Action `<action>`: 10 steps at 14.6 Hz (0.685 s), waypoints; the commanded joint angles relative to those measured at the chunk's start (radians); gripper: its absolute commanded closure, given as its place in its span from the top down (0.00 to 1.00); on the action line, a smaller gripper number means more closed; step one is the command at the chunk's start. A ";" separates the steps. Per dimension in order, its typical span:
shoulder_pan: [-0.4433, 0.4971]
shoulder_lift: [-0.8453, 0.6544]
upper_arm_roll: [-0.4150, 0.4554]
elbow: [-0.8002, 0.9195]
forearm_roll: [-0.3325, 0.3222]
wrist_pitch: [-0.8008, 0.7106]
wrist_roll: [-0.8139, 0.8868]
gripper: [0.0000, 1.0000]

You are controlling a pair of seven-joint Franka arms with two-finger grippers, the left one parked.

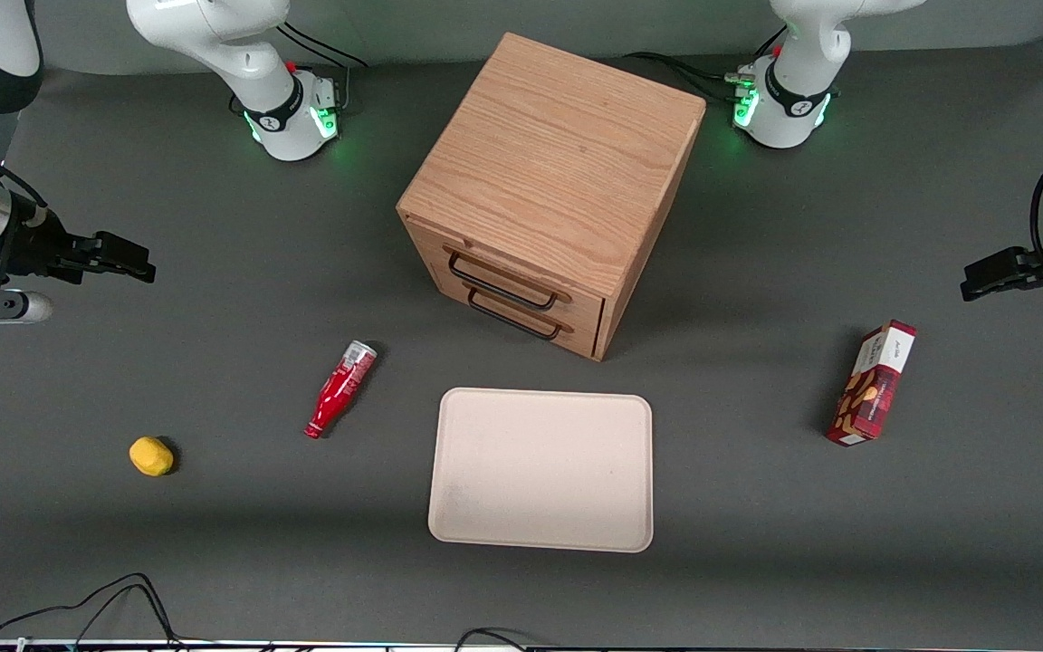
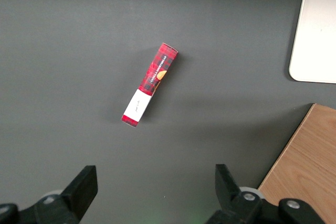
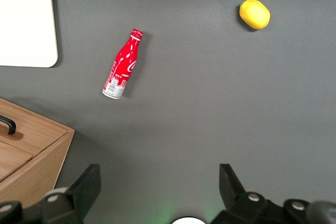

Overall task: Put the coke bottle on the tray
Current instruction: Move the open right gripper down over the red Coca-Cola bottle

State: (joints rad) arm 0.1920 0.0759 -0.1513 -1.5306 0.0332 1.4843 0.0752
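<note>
Hovering above the dark grey tabletop [image 1: 214, 561] at the working arm's end, the claw [image 3: 160, 192] hangs with its two black fingers [image 3: 84, 184] spread wide and nothing between them. In the front view the claw [image 1: 128, 258] sits well apart from everything else.

From the claw, at about four o'clock in the front view, the coke bottle [image 1: 339, 389] lies flat on the tabletop, red cap nearer the front camera, silvery base pointing toward the wooden two-drawer box [image 1: 549, 190]. The bottle [image 3: 122, 65] touches nothing. A small yellow lemon-like fruit [image 1: 151, 455] rests at about eight o'clock from the bottle.

At about four o'clock from the bottle lies the beige-pink tray [image 1: 541, 471], near but apart, in front of the drawers. A red snack box [image 1: 873, 383] lies toward the parked arm's end.
</note>
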 commanded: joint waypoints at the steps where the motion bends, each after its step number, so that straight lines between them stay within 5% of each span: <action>1: 0.007 0.015 -0.010 0.033 -0.012 -0.027 -0.012 1.00; 5: 0.010 0.030 -0.010 0.049 -0.004 -0.029 -0.009 1.00; 10: 0.018 0.085 0.054 0.026 0.045 -0.016 0.275 1.00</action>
State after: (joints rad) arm 0.1976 0.1126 -0.1246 -1.5257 0.0585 1.4718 0.2379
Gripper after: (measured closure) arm 0.000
